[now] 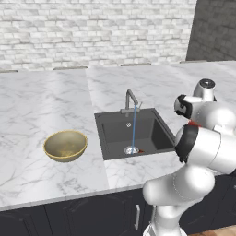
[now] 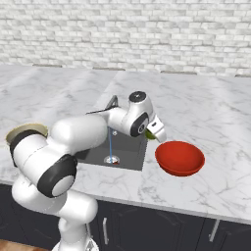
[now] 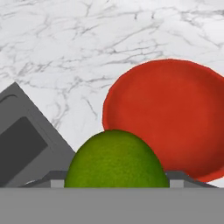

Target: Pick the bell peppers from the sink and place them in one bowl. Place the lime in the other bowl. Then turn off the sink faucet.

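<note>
Lime first: from the left base camera we cannot make it out, because our own forearm and wrist stand in front of it. What we do see there is the dark sink with water running from the faucet onto the drain, a sliver of red beside the drain that we take for a bell pepper, and the tan bowl far off on the counter, on the side of the sink away from the claw.

From the right base camera, the lime shows as a green edge tucked in the gripper, which hangs above the counter strip just past the sink's near corner. The red bowl lies below and to the outer side of the claw, close but not yet under it.

Along the hand camera, the lime sits clamped between the two finger tips, whose grey ends flank it on either side. The red bowl lies straight ahead of the claw and slightly off to one side, with the sink corner falling away on the other. We judge the coming move to be a short carry forward over that rim before letting go.
</note>
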Robot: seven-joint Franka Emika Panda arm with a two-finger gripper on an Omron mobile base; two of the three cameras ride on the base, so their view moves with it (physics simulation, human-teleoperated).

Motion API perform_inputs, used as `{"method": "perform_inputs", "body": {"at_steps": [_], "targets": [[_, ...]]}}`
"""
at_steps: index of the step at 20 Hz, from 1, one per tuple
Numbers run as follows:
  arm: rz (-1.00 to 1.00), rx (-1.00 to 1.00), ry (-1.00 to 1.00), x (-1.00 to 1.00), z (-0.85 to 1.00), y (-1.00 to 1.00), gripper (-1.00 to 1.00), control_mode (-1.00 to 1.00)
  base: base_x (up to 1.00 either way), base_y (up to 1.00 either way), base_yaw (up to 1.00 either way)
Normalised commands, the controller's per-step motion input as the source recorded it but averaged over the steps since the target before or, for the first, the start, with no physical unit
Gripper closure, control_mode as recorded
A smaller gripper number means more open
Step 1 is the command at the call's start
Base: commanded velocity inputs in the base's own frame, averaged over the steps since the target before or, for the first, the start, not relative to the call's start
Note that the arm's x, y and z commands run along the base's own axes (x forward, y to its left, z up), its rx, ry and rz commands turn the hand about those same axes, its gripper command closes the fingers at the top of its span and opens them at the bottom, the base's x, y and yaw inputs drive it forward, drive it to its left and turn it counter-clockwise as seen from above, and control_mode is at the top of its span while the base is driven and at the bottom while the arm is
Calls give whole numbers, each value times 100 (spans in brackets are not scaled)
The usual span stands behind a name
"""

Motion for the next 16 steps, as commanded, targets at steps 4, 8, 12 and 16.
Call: {"method": "perform_inputs", "body": {"at_steps": [4,8,12,16], "targets": [[-1,0,0,0,-29,-40,100,-100,0,0,0],[-1,0,0,0,-24,-46,100,-100,0,0,0],[-1,1,0,0,-15,-54,100,-100,0,0,0],[0,6,0,0,-21,-54,100,-100,0,0,0]]}}
